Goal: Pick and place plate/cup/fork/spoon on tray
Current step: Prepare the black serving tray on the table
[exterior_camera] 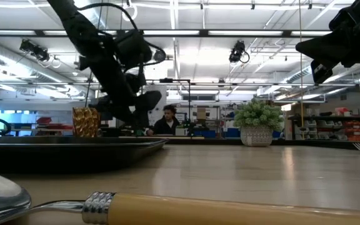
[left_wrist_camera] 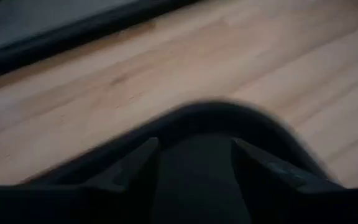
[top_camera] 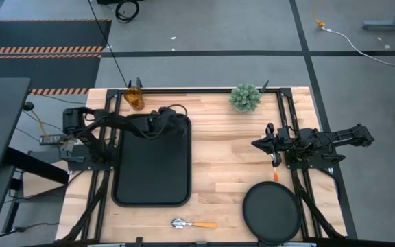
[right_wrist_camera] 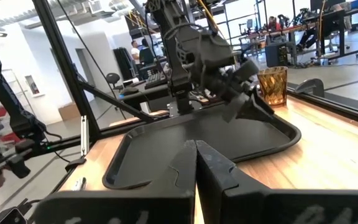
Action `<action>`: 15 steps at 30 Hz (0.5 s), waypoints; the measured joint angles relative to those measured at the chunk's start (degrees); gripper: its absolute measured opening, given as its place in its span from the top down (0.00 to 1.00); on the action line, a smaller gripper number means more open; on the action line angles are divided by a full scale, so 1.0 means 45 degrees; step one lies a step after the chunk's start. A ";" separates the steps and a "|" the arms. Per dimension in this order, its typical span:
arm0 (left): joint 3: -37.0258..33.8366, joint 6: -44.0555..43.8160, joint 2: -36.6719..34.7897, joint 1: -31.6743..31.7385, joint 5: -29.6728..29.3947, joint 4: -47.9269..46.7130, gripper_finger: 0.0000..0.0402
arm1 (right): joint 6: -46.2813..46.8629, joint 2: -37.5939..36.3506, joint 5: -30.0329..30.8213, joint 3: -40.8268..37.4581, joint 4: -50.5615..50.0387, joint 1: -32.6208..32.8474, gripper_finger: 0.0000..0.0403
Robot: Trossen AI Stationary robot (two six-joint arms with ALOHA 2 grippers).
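The black tray [top_camera: 149, 171] lies on the table's left half. My left gripper [left_wrist_camera: 194, 146] is open and slants down over the tray's far right corner [left_wrist_camera: 216, 112]; nothing is between its fingers. The amber cup [top_camera: 134, 98] stands upright at the far edge, behind the tray. At the near right edge lies the round dark plate [top_camera: 271, 213]. The spoon [top_camera: 194, 224] lies near the front edge, bowl to the left. The fork [top_camera: 276, 173] lies by the right arm, its orange handle showing. My right gripper [right_wrist_camera: 196, 163] waits shut, level above the table's right side.
A spiky green plant in a pot [top_camera: 245, 97] stands at the far edge, right of centre. Bare wood [top_camera: 225, 165] lies between the tray and the right arm. People sit at desks in the room beyond the table [exterior_camera: 167, 122].
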 joint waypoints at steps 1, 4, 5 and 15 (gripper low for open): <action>0.0011 -0.0004 0.0204 0.0024 -0.0020 0.0109 0.55 | -0.0004 -0.0002 0.0001 0.0000 0.0007 -0.0002 0.98; 0.0254 -0.0003 0.0910 -0.0005 -0.0060 -0.0124 0.70 | -0.0004 -0.0002 0.0000 0.0005 0.0120 -0.0002 0.98; 0.0437 0.0022 0.1178 -0.0068 -0.0098 -0.0282 0.76 | 0.0000 -0.0002 0.0000 0.0005 0.0122 -0.0002 0.98; 0.4009 0.0522 0.3908 -0.0691 -0.0249 -0.3578 0.99 | -0.0002 0.0003 0.0000 0.0005 0.0253 -0.0002 0.98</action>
